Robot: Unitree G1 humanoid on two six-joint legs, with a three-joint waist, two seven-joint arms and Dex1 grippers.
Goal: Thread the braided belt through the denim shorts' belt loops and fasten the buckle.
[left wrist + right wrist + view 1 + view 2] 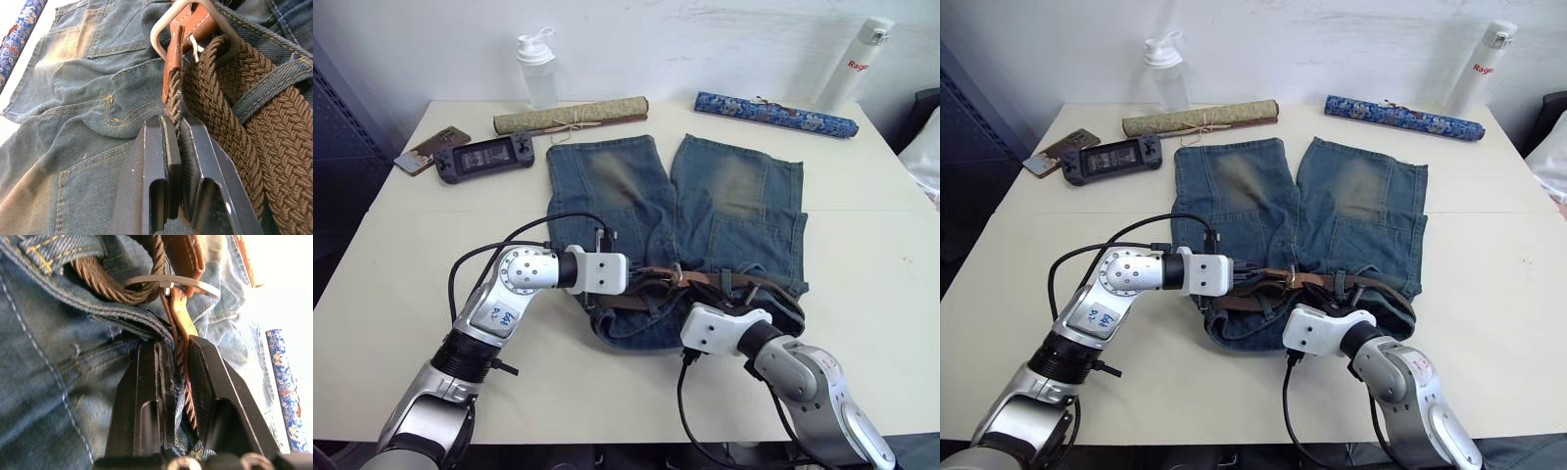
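The denim shorts (675,206) lie flat on the table, waistband nearest me. The braided belt (724,284) runs along that waistband and passes under a belt loop (274,81). Its silver buckle (155,30) lies on the denim with the tan leather tip through the frame. My left gripper (178,127) is shut on the braided strap just below the buckle, reaching in from the left (641,279). My right gripper (176,350) is shut on the belt together with a fold of waistband denim, close under the buckle (171,283).
A tan scroll (571,116) and a blue scroll (775,114) lie behind the shorts. A clear bottle (537,69) and a white bottle (857,64) stand at the table's back edge. A handheld game console (484,157) and a phone (432,149) lie back left.
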